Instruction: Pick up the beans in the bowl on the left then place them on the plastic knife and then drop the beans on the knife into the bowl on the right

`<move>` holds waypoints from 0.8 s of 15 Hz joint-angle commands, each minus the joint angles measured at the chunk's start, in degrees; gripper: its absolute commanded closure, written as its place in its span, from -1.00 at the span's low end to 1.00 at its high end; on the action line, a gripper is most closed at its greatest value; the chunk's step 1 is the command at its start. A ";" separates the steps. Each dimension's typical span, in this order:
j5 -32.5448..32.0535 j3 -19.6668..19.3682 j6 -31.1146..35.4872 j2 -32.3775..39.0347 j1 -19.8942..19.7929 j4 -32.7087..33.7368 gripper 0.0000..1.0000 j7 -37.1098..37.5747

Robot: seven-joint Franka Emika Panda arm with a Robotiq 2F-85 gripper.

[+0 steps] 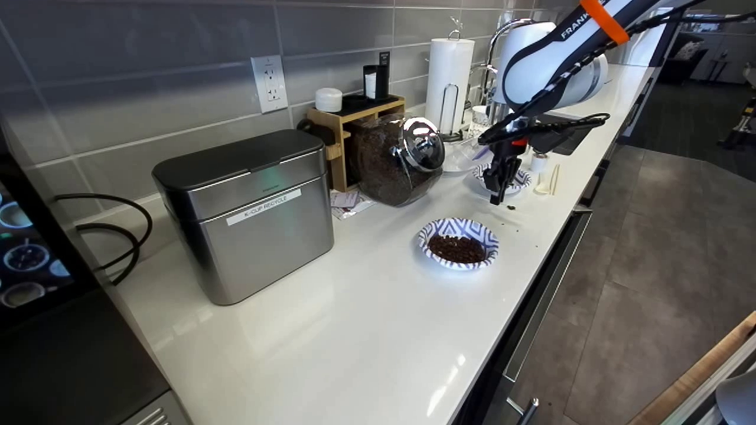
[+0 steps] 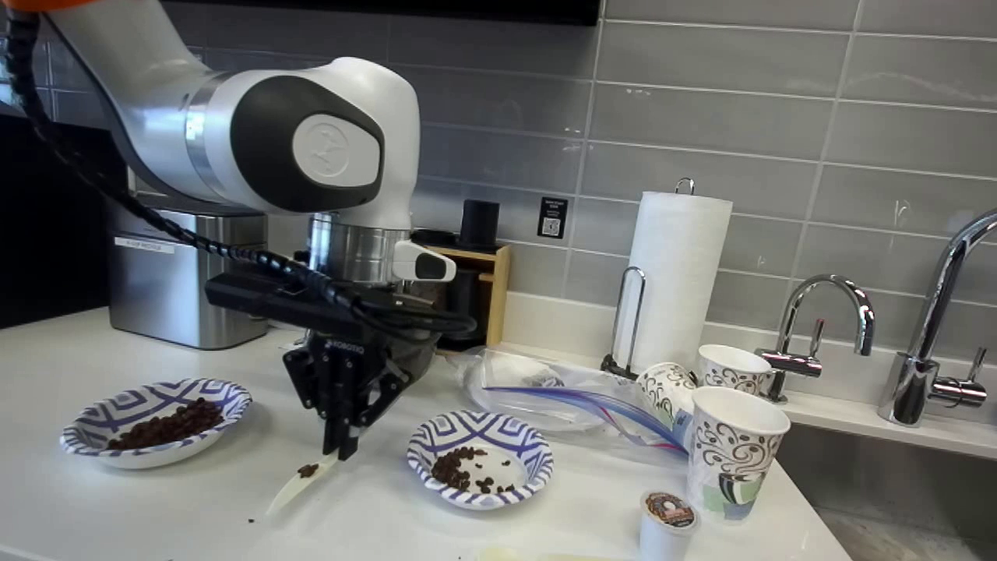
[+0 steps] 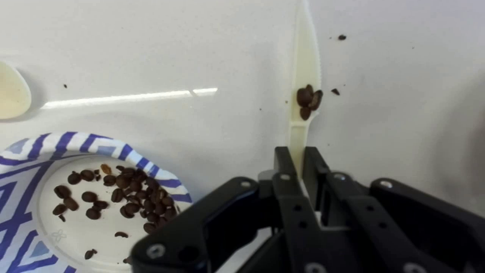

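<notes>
My gripper [image 2: 340,448] is shut on the handle of a pale plastic knife [image 2: 292,489], which is low at the counter; I cannot tell if it touches. In the wrist view the fingertips [image 3: 297,156] are on both sides of the handle, and the blade [image 3: 306,57] points away. Several beans [image 3: 308,99] lie on the blade near its handle end. The left patterned bowl [image 2: 128,409] holds a pile of beans [image 2: 171,425]. The right patterned bowl [image 2: 498,427] holds fewer beans [image 2: 452,467]; it also shows in the wrist view [image 3: 89,144].
Bean crumbs [image 3: 335,91] lie beside the knife. A pale spoon [image 3: 11,91] lies near the right bowl. A coffee pod [image 2: 666,530], paper cups [image 2: 736,444], a plastic bag [image 2: 545,397] and a paper towel roll [image 2: 674,273] stand beyond it. A steel bin [image 1: 271,230] and jar [image 1: 384,165] line the wall.
</notes>
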 commanded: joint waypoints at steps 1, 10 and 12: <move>-0.40 -0.23 -2.39 -1.98 -0.90 0.49 0.93 0.01; 0.00 -1.10 -1.80 -3.30 -2.05 1.81 0.74 0.02; 0.01 -1.11 -1.87 -3.40 -2.09 1.86 0.74 0.02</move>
